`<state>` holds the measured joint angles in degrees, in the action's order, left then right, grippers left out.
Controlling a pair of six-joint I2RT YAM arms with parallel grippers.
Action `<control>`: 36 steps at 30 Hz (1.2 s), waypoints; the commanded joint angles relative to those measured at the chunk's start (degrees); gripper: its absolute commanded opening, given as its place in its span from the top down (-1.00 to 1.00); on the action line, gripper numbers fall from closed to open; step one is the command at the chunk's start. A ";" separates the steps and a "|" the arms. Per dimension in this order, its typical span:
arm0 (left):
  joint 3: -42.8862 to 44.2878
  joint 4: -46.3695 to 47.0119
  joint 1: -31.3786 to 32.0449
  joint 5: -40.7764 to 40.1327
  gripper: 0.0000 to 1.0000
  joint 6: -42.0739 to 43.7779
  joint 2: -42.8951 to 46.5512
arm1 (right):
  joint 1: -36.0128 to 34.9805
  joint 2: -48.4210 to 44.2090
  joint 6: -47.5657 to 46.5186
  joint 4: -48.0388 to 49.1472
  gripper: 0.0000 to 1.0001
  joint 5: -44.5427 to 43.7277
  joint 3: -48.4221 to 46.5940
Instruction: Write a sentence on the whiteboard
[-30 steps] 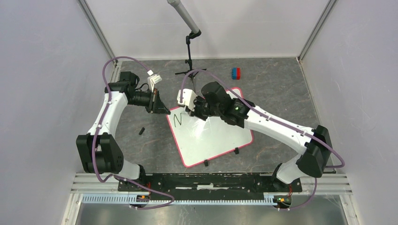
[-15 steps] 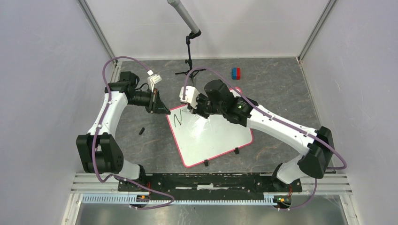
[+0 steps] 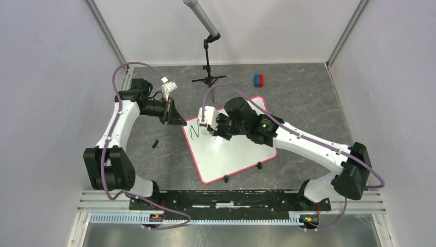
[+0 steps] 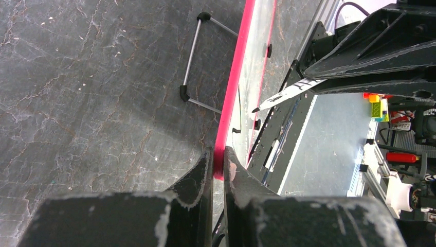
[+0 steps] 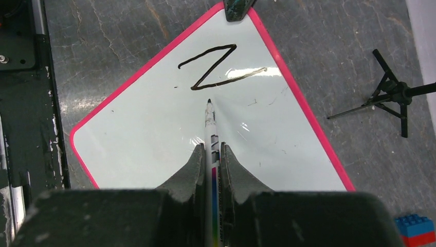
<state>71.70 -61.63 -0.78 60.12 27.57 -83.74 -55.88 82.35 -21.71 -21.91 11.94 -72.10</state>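
Note:
The whiteboard [image 3: 239, 154] lies tilted on the dark table, white with a pink-red rim. Of the sentence, only a black letter "N" [image 3: 194, 131] shows near the board's far left corner; it also shows in the right wrist view [image 5: 216, 69]. My left gripper [image 3: 180, 122] is shut on the board's corner rim [image 4: 234, 92], jaws pinching the pink edge [image 4: 218, 157]. My right gripper [image 5: 212, 152] is shut on a white marker [image 5: 210, 128], tip pointing at the board just beside the N. I cannot tell whether the tip touches.
A small black marker cap [image 3: 155, 143] lies on the table left of the board. A black tripod stand [image 3: 207, 67] stands behind it. A red-and-blue brick [image 3: 258, 80] sits at the back right. Black clips [image 3: 259, 165] sit on the board's near edge.
My right gripper with the marker has moved from the board's far edge a little toward me and to the right, beside the N. The left arm has not moved.

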 commanded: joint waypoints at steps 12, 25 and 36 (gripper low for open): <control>-0.14 -0.40 1.04 1.04 0.95 1.28 0.11 | -0.40 1.43 -0.23 1.98 1.00 -2.65 -0.33; 0.02 -0.35 1.04 1.06 0.95 1.22 -0.18 | 1.01 0.36 -2.34 -0.15 1.00 -6.44 -1.34; 0.28 -0.34 1.04 0.97 0.95 1.25 -0.45 | 1.82 1.00 -2.97 -1.05 1.00 -7.02 -3.45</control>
<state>71.70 -61.58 -0.78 60.03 27.57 -83.77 -54.94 83.48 -23.44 -22.35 8.16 -73.06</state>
